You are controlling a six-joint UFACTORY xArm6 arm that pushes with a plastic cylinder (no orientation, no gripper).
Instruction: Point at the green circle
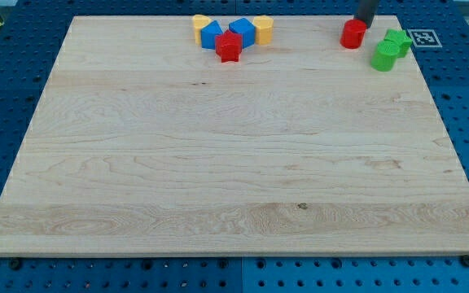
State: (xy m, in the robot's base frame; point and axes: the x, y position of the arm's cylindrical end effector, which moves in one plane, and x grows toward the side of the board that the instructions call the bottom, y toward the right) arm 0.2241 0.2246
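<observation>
The green circle (384, 57) sits near the worktop's (218, 163) top right corner, touching a green star (397, 40) just above it. My tip (362, 24) has no hand to spread or pinch; it stands at the top edge, right behind a red cylinder (352, 34), near the circle but apart. I judge the pointing nearly done: a short slide toward the view's bottom and a little right remains.

You see eight blocks: two yellow (201, 24) (263, 27), two blue (212, 34) (242, 30), two red (229, 47) (352, 34), two green (384, 56) (396, 41), on one wooden board (218, 163).
</observation>
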